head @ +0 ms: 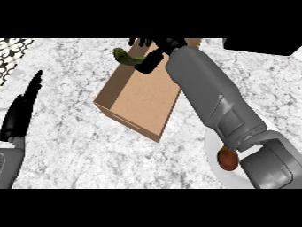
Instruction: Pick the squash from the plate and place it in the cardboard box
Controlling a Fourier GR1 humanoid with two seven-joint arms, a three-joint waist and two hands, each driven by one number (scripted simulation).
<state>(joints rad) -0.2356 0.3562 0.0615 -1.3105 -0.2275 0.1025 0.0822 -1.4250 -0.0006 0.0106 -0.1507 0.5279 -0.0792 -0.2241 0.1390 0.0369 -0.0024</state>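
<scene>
Counter (68, 146) is white-grey marble and fills nearly the whole view. Near left: left hand (19, 117) rests open, fingers straight and together, pointing away, holding nothing. Near right: white plate (213, 148), mostly hidden under the right forearm. One brown item (227, 159) sits on the plate, right against the arm's edge. Right forearm runs from the lower right corner diagonally up across the box's right side.

Mid: box (140, 97) lies diagonal on the counter, with its near corner just beside the plate and its far end under the right hand. The near end wall shows a slot handle.

Far: right hand (154, 52) is at the box's far end, fingers and thumb curled round the squash (123, 56). Squash is green and curved, off the plate. It sticks out left of the hand, past the box's far left rim as seen from above. Can't tell its height over the counter.

Far right: black block (264, 44) at the counter's back edge. Far left: black-and-white patterned tile (3, 57).
</scene>
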